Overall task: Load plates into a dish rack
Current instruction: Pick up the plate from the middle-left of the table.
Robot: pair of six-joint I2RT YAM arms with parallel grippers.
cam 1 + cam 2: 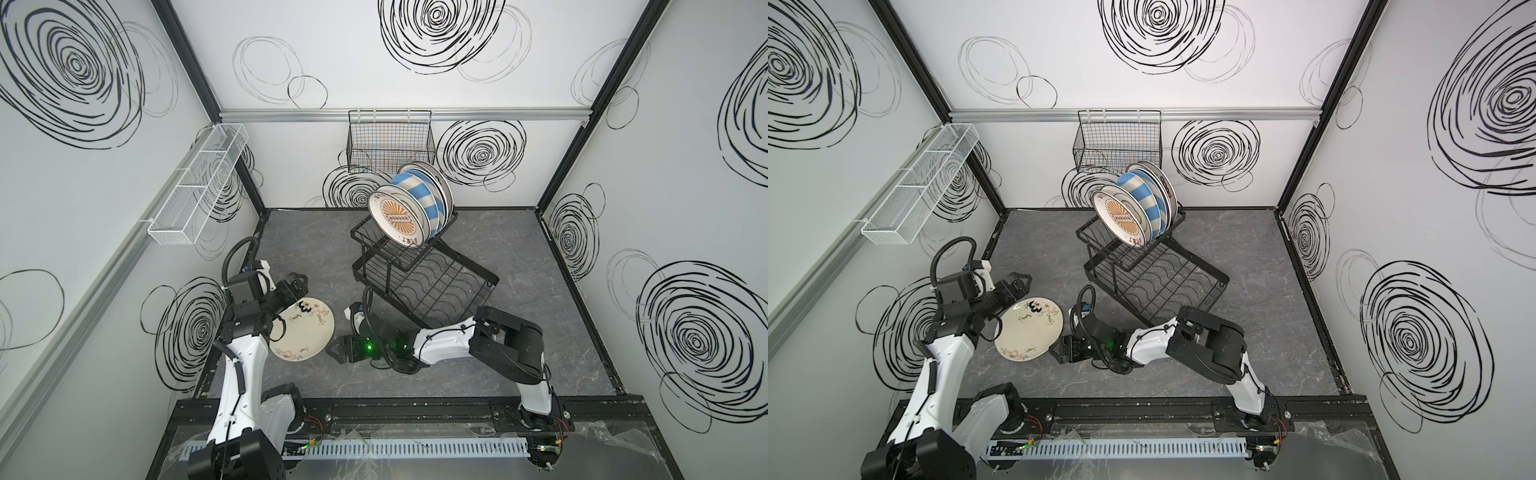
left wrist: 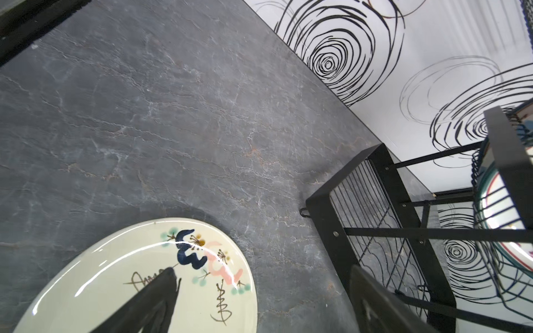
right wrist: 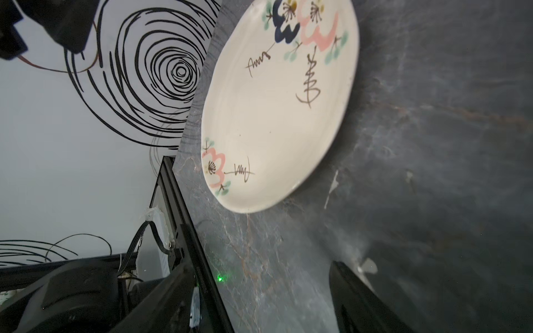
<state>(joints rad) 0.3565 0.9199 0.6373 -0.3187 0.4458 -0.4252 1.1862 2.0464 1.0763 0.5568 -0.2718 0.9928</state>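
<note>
Seen from above, your left claw (image 1: 298,280) sits at the 12 o'clock rim of the cream script plate (image 1: 301,332). Its jaws are spread wide and grip nothing. In the left wrist view one finger (image 2: 150,299) overlaps the plate; you cannot tell whether it touches. The plate lies flat on the grey marbled table (image 1: 540,332), at about 8 o'clock of the tabletop. Your right claw (image 1: 336,352) lies low just beside the plate's 4 o'clock rim, its jaws apart and empty. At 2 o'clock from the plate stands the black wire dish rack (image 1: 432,286). Its raised upper basket holds plates on edge: the orange sunburst plate (image 1: 397,218) is foremost, with the blue-white striped plate (image 1: 419,195) behind it.
</note>
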